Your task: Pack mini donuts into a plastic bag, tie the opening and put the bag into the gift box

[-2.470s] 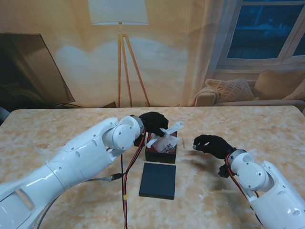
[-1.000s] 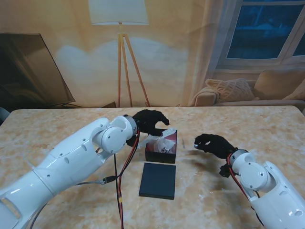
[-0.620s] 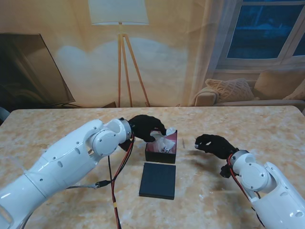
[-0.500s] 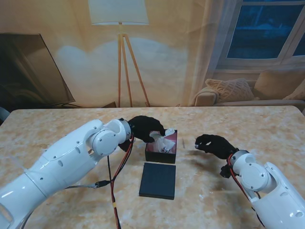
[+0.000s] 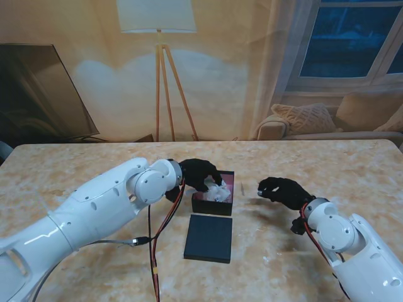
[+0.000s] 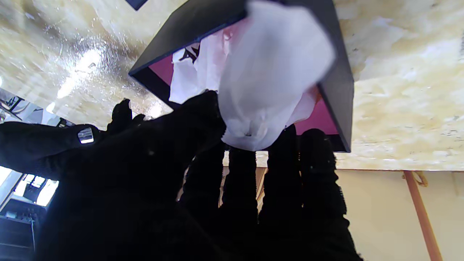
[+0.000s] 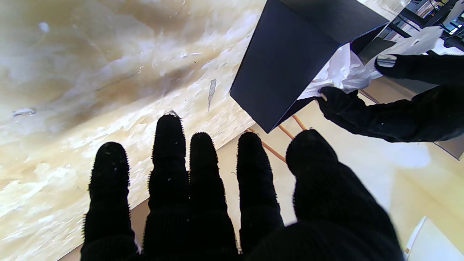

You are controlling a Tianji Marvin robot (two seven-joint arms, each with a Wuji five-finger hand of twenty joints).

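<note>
Stand-camera view shows the left hand (image 5: pixel 200 174) reaching over the open gift box (image 5: pixel 213 204) near the middle of the marble-patterned table (image 5: pixel 75 170). Its black-gloved fingers curl down onto the white plastic bag (image 5: pixel 218 190), which sits inside the box against the magenta lining. The bag's contents cannot be made out.

From the left wrist camera, the bag (image 6: pixel 268 76) bulges out of the box (image 6: pixel 340 83), and the thumb and fingers (image 6: pixel 203 119) are at the bag but still part open, so this hand is not yet closed on the bag. The box walls are dark outside and pink within.

Nearer to me than the box, a flat dark lid (image 5: pixel 209 238) lies on the table, just beside the box and apart from both hands.

The right hand (image 5: pixel 281 191) hovers to the right of the box, well clear of it, with its fingers loosely curled and nothing in them. In the right wrist view its fingers (image 7: pixel 170 152) stand spread and empty, and the box's dark outer wall (image 7: pixel 286 61) shows beyond them with the bag (image 7: pixel 340 72) and the left hand (image 7: pixel 391 112) at its far rim.

A floor lamp (image 5: pixel 158 38) on a wooden tripod stands behind the table, and a sofa (image 5: pixel 340 119) with cushions sits under the window.
</note>
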